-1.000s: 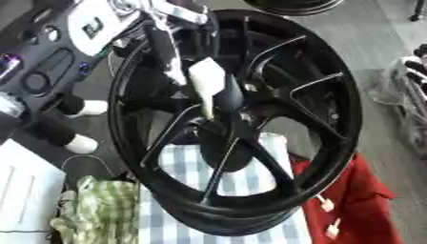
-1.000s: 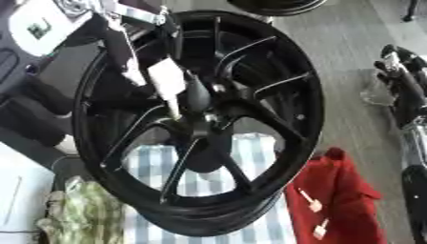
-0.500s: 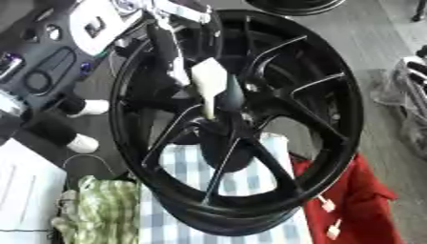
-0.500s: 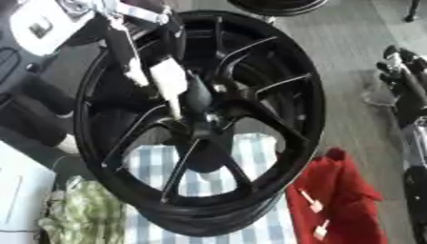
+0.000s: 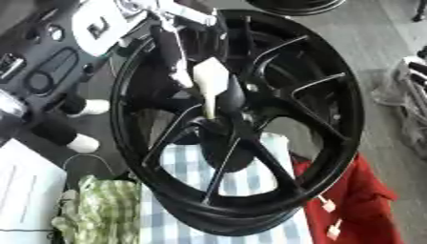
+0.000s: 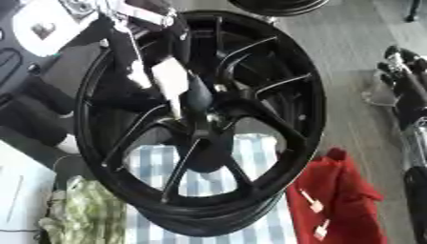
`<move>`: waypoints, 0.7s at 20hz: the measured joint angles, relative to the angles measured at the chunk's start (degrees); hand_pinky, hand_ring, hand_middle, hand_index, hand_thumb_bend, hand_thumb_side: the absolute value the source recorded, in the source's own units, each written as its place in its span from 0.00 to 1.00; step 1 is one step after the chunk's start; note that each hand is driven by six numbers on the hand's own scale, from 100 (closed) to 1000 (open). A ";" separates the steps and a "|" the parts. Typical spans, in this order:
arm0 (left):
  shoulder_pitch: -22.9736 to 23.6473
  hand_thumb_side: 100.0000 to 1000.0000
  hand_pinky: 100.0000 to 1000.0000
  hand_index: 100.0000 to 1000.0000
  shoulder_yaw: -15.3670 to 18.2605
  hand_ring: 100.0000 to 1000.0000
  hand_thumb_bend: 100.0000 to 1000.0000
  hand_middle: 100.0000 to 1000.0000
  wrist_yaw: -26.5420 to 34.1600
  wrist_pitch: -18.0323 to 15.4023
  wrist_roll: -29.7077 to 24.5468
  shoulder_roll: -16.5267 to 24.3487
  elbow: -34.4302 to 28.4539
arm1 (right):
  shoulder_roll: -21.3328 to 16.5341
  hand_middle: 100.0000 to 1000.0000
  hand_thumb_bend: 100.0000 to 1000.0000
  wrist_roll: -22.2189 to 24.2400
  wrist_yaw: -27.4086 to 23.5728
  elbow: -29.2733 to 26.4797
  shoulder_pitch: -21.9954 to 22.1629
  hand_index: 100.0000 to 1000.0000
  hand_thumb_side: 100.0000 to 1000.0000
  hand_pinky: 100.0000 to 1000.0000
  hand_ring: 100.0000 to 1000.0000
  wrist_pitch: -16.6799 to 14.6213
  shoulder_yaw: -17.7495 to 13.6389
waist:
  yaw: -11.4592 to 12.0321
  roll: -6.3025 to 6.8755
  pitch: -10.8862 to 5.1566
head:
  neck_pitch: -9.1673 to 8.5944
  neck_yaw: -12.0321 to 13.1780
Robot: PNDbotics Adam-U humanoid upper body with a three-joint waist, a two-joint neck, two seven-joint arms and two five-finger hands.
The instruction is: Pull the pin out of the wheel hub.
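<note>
Left hand (image 5: 179,52): fingers pinching cream, paddle-headed pin (image 5: 210,81), stem entering black spoked alloy wheel hub (image 5: 218,125) just below my fingers. Unchanged from a second ago; pin not yet extracted.

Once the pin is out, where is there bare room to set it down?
The blue checked cloth under the wheel, showing between its lower spokes. Lower left is crowded by the green checked cloth, lower right by the red cloth. The left hand fills the hub side.
</note>
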 measured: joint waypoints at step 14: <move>0.03 0.11 0.71 0.58 -0.69 0.70 0.21 0.60 1.64 2.09 -0.77 0.05 -0.71 | 0.00 0.80 0.08 -0.26 -0.04 0.35 -0.01 0.77 0.40 0.91 0.81 0.20 0.00 | -0.02 0.02 0.00 | 0.00 0.07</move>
